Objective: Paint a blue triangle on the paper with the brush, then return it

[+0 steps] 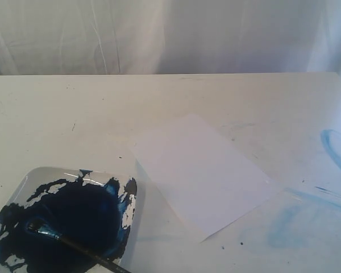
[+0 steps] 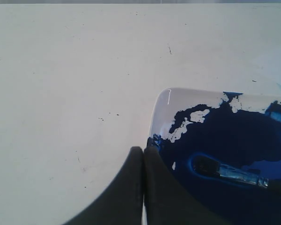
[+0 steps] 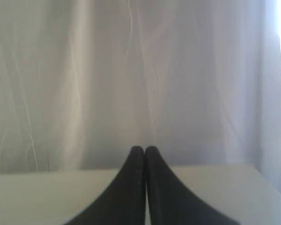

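Note:
The white paper (image 1: 202,170) lies blank on the table, right of centre in the exterior view; no blue triangle shows on it. The brush (image 1: 68,241) rests with its bristle tip in the dark blue paint of the white square tray (image 1: 37,172) at the front left, its handle running off the bottom edge. In the left wrist view the brush (image 2: 236,173) lies in the tray (image 2: 161,110), and my left gripper (image 2: 144,149) is shut and empty just beside the tray's corner. My right gripper (image 3: 144,149) is shut and empty, facing the white curtain. Neither gripper shows in the exterior view.
Pale blue smears of old paint (image 1: 307,219) mark the table at the right front, with an arc (image 1: 335,148) further right. A white curtain (image 1: 170,34) hangs behind the table's far edge.

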Controlling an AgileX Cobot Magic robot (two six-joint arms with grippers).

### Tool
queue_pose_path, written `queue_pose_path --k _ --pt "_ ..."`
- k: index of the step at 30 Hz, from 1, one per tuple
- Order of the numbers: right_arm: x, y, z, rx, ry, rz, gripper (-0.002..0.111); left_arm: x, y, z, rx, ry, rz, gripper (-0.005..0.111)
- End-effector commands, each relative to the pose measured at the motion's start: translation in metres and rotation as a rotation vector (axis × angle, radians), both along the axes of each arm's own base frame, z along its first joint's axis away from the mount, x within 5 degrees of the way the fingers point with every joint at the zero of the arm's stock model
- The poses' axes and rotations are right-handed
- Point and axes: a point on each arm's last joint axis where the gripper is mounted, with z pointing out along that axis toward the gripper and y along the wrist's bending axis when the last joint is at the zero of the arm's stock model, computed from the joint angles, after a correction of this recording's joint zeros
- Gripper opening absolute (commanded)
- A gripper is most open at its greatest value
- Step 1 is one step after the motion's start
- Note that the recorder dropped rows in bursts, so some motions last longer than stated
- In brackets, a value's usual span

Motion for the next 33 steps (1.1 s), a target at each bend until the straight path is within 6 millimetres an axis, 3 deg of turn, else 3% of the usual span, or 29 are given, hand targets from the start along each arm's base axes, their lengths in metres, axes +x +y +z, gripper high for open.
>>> queue_pose_path --k 1,3,7,11,15,20,23,25,29,33 --pt "-0.009 -0.002 0.022 0.199 -0.233 0.057 0.0 0.0 -0.001 -0.001 -0.005 0.001 -0.007 0.0" --pt "-0.01 -0.004 0.024 0.346 -0.23 0.091 0.0 0.0 -0.001 -0.001 -0.005 0.001 -0.007 0.0" --pt "-0.006 -0.014 0.026 0.797 -0.06 0.124 0.0 0.0 -0.001 -0.001 -0.005 0.004 -0.021 0.0" --pt "-0.001 -0.016 0.054 0.853 -0.021 0.102 0.0 0.0 -0.001 -0.001 -0.005 0.004 -0.021 0.0" --pt "0.019 -0.002 0.084 0.767 0.16 0.117 0.0 0.0 -0.001 -0.001 -0.005 0.004 -0.021 0.0" --pt "0.054 0.028 0.122 0.458 0.566 0.185 0.0 0.0 -0.001 -0.001 -0.005 0.004 -0.021 0.0" --pt "0.076 0.048 0.128 0.279 0.883 0.283 0.0 0.0 -0.001 -0.001 -0.005 0.004 -0.021 0.0" --pt "0.088 0.062 0.132 0.19 0.987 0.407 0.0 0.0 -0.001 -0.001 -0.005 0.004 -0.021 0.0" --pt "0.098 0.093 0.135 0.178 1.018 0.622 0.0 0.0 -0.001 -0.001 -0.005 0.004 -0.021 0.0" --pt "0.095 0.133 0.114 0.074 1.149 0.718 0.0 0.0 -0.001 -0.001 -0.005 0.004 -0.021 0.0"
